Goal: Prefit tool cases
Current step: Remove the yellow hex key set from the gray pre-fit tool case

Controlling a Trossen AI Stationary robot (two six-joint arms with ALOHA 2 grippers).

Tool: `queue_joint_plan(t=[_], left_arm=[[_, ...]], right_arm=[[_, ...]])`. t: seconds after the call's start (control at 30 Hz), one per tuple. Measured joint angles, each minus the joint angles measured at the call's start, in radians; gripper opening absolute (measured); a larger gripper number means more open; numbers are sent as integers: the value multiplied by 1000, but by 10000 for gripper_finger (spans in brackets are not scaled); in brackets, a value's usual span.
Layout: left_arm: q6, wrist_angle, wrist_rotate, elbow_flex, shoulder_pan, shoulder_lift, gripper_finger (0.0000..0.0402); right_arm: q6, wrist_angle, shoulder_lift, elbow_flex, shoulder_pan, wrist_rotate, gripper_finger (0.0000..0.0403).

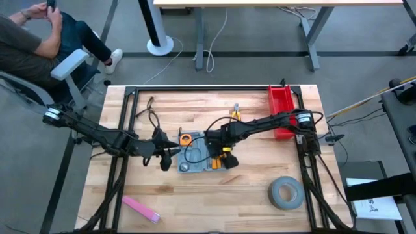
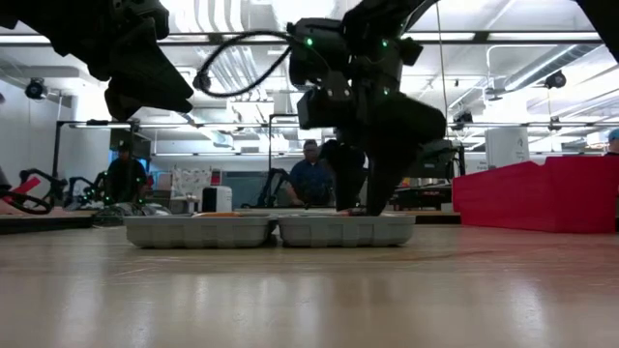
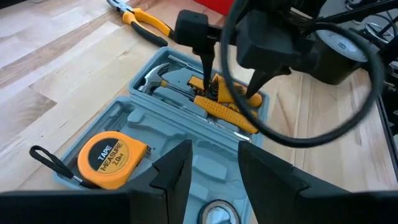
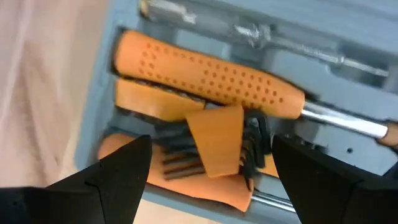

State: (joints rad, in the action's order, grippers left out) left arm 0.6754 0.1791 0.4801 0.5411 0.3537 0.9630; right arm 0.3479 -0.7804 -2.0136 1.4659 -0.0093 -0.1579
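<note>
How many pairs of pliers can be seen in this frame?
1: the yellow-handled pliers lie on the wooden table beyond the open blue-grey plastic tool case, beside the red bin. Others could be hidden under the right gripper inside the case.

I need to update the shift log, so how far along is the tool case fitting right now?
Done: the open tool case already holds a hammer, an orange-handled tool, a hex key set and a tape measure. In hand: the right gripper, open, is down over the hex keys; the left gripper hovers beside the case, empty. Left: yellow pliers lie outside the case.
</note>
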Motion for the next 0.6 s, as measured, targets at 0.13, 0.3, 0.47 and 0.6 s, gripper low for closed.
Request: queue_joint_plan(t=[0.13,0.3,0.47,0.6], left_arm=[[0,0,-1,0,0,0,137],[0,-1,-1,0,0,0,137],[0,-1,-11,0,0,0,137],[0,-1,-12,0,0,0,137]], right_arm=[[-7,12,0,-13,-2,5,312],[-7,33,0,-20,-9,8,312],[-7,54,0,-33,-16,1,311],[-6,56,0,-35,-16,3,300]])
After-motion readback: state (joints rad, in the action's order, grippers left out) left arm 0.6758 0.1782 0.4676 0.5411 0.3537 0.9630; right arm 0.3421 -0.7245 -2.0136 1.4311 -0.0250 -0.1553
